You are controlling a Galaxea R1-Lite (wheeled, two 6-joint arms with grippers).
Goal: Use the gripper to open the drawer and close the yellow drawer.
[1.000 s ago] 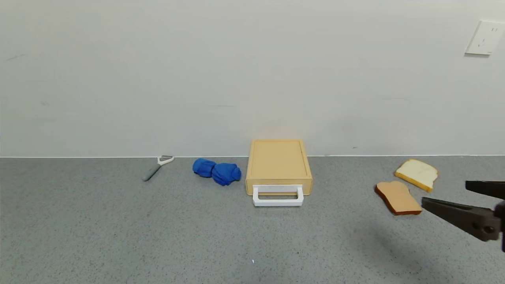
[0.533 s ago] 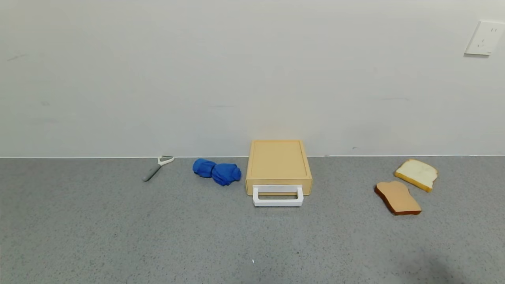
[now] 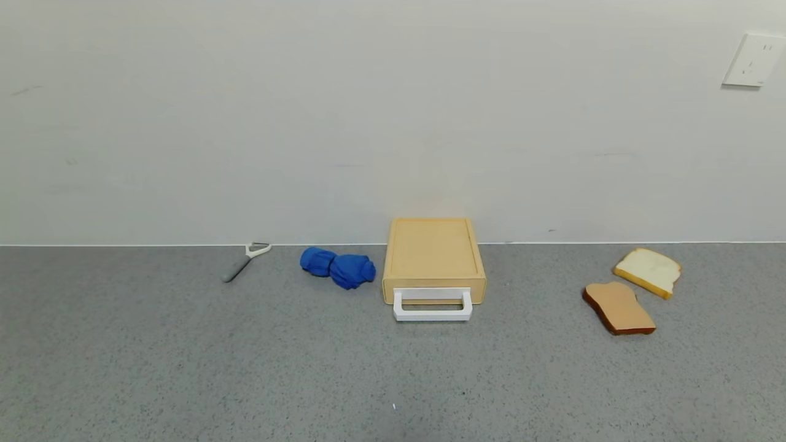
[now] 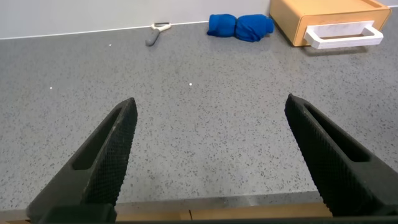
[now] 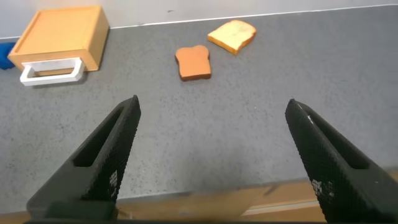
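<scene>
Honestly, I can't tell whether I'm done — the drawer (image 3: 433, 260) sits shut against the back wall, white handle (image 3: 432, 305) forward; my left claw (image 4: 211, 158) and right claw (image 5: 214, 155) hang wide open and empty, well back over the surface (image 3: 184, 368)

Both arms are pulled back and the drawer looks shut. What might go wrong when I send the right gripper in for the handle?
1. The brown toast slice lies to the right of the drawer; a wide low sweep may knock it.
2. The white handle sits low over the countertop, so fingertips may scrape it.
3. The blue cloth nearly touches the drawer's left side; a shifting drawer may push it.
</scene>
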